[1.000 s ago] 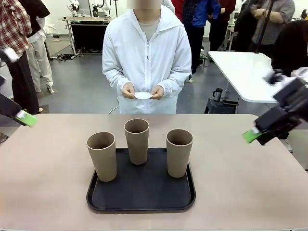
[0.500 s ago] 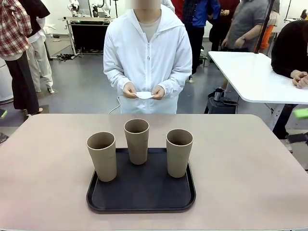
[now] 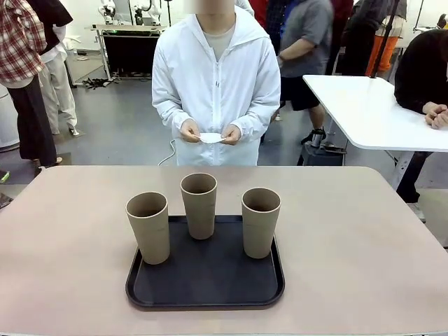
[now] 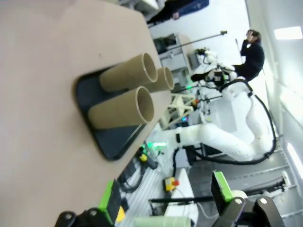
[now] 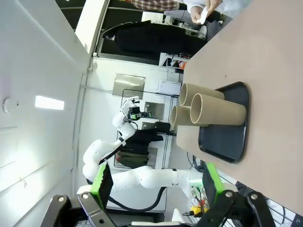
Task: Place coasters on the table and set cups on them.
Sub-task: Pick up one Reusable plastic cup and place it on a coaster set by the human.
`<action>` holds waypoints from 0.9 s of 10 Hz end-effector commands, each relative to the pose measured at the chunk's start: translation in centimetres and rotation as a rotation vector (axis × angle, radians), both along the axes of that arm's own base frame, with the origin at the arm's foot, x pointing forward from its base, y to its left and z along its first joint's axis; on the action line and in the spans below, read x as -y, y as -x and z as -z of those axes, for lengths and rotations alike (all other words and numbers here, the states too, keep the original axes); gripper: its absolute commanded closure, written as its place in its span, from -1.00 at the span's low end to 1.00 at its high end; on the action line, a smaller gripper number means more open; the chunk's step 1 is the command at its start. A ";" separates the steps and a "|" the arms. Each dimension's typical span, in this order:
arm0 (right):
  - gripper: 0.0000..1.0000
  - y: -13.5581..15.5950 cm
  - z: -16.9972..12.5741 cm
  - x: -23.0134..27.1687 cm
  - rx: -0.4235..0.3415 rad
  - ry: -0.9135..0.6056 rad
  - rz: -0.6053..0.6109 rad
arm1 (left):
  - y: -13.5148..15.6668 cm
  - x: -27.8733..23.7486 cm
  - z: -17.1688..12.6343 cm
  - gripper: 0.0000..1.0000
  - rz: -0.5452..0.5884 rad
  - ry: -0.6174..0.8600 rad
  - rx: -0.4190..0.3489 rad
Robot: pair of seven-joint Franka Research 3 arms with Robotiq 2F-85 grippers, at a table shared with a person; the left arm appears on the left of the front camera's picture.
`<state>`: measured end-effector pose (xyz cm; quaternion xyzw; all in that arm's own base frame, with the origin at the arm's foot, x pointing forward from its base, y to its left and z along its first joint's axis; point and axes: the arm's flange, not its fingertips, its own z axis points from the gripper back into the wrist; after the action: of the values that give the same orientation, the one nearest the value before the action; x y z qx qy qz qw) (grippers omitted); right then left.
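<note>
Three tall tan cups stand upright on a black tray (image 3: pixel 210 287) in the middle of the beige table (image 3: pixel 350 245): left cup (image 3: pixel 148 227), middle cup (image 3: pixel 199 205), right cup (image 3: pixel 260 221). Across the table a person holds a small stack of white coasters (image 3: pixel 208 138) in both hands at waist height. In the left wrist view my left gripper (image 4: pixel 165 196) is open and holds nothing, off the table's side, with the cups (image 4: pixel 122 109) seen sideways far ahead. My right gripper (image 5: pixel 157 184) is likewise open and holds nothing, far from the cups (image 5: pixel 215 111).
A white table (image 3: pixel 371 112) stands at the back right with a person leaning on it. Other people stand behind. Wide bare tabletop lies on both sides of the tray and between the tray and the person.
Both grippers, at the left and right edges of the front view one second ago, have drawn back out of that view. The cups, tray and person's hands have stayed put.
</note>
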<state>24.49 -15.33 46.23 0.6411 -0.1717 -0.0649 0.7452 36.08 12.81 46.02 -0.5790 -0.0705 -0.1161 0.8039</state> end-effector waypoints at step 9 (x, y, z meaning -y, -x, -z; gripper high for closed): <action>-1.00 -0.9 -0.5 -2.7 -0.020 0.059 -0.084 | 1.6 0.8 -0.8 -1.00 -0.021 -0.017 0.022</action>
<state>25.43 -12.34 46.81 0.6242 -0.1355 -0.0312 0.7688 34.57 11.63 46.98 -0.5648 -0.0833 -0.1191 0.8123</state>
